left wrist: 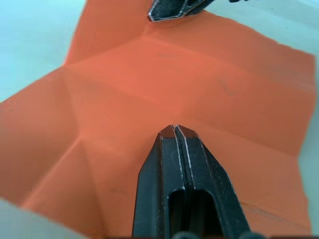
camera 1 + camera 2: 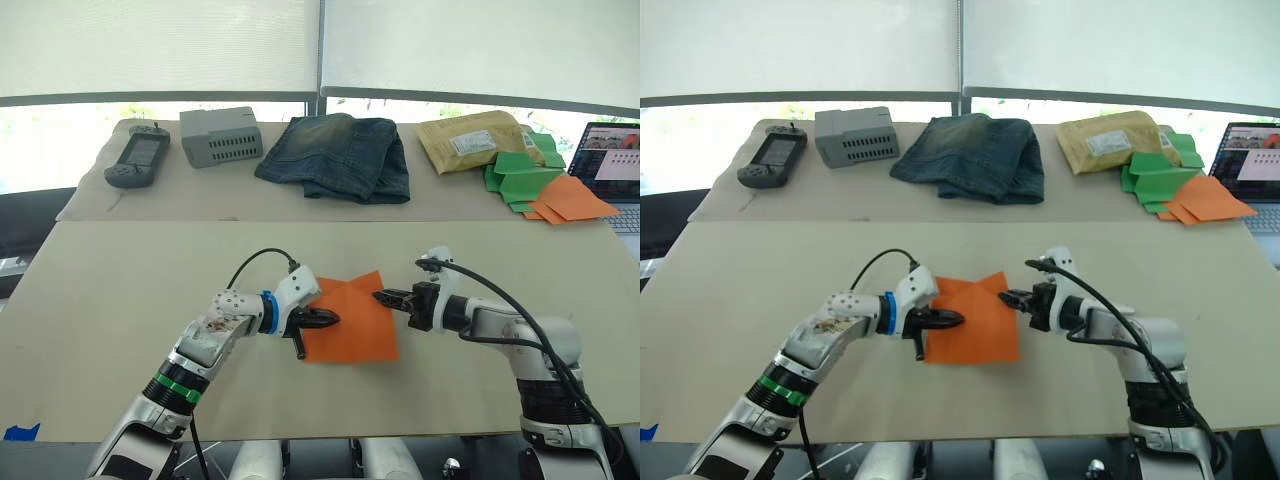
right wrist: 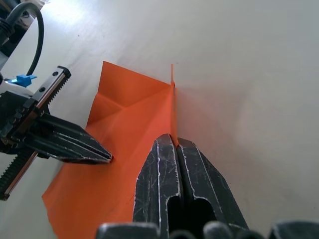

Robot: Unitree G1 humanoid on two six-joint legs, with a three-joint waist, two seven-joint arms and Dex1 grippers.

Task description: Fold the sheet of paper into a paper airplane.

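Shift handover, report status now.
Left tool shut, tips pressing the sheet of paper. Right tool shut on its raised edge. Sheet creased, mostly flat; nothing in the way.

laptop [image 2: 612, 170]: cut off by the right edge, screen too small to read | sheet of paper [image 2: 348, 318]: left edge hidden under the left gripper [image 2: 325, 320] | label on the yellow bag [image 2: 470, 143]: too small to read

One orange sheet of paper [image 2: 348, 318] on the near table [image 2: 120, 290], two grippers on it. Beyond the table edge: one handheld console [image 2: 137, 161], one grey box [image 2: 221, 136], one jeans [image 2: 338, 156], one padded envelope [image 2: 472, 142], one laptop [image 2: 612, 165], perhaps eight paper pieces [image 2: 541, 184].
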